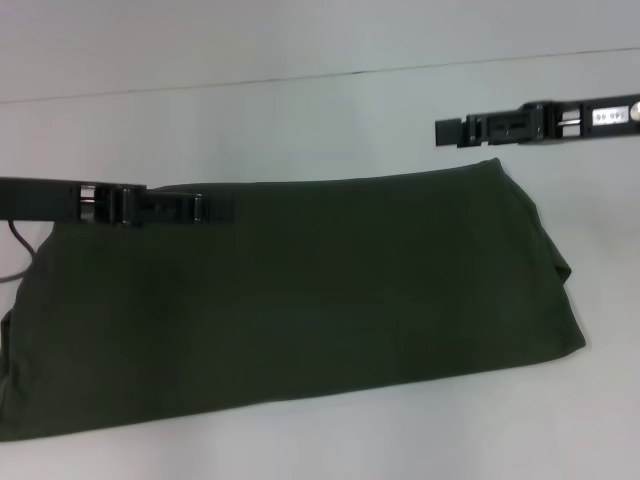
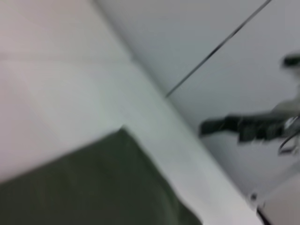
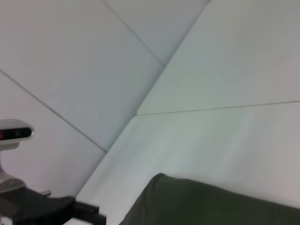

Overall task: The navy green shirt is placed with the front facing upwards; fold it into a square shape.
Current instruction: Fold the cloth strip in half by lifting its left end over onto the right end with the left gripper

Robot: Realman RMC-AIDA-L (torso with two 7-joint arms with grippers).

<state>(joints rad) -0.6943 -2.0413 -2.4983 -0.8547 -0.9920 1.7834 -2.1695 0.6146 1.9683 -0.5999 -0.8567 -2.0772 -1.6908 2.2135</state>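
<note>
The left gripper (image 1: 205, 208) is held out level from the left of the head view, above the far edge of the shirt (image 1: 300, 300) near its left end; whether its fingers are spread or pressed together cannot be told, and no cloth is seen caught in them. The right gripper (image 1: 450, 131) is held out level from the right, over bare table (image 1: 300, 120) just beyond the shirt's far right corner, well apart from the left one; its fingers likewise cannot be judged, and nothing is seen held by it. A small pale label is carried on the right arm near the picture's edge, but its writing is too blurred to be read.

The shirt is laid flat on the white table as a long band of plain dark green, stretching from the left edge of the head view to the right. No print or lettering is shown on the upper face. A bulge of folded cloth is seen at the right end.

In the left wrist view a corner of the shirt (image 2: 93, 183) is seen on the table, with the right gripper (image 2: 208, 126) farther off. In the right wrist view another corner (image 3: 197, 201) is seen.
</note>
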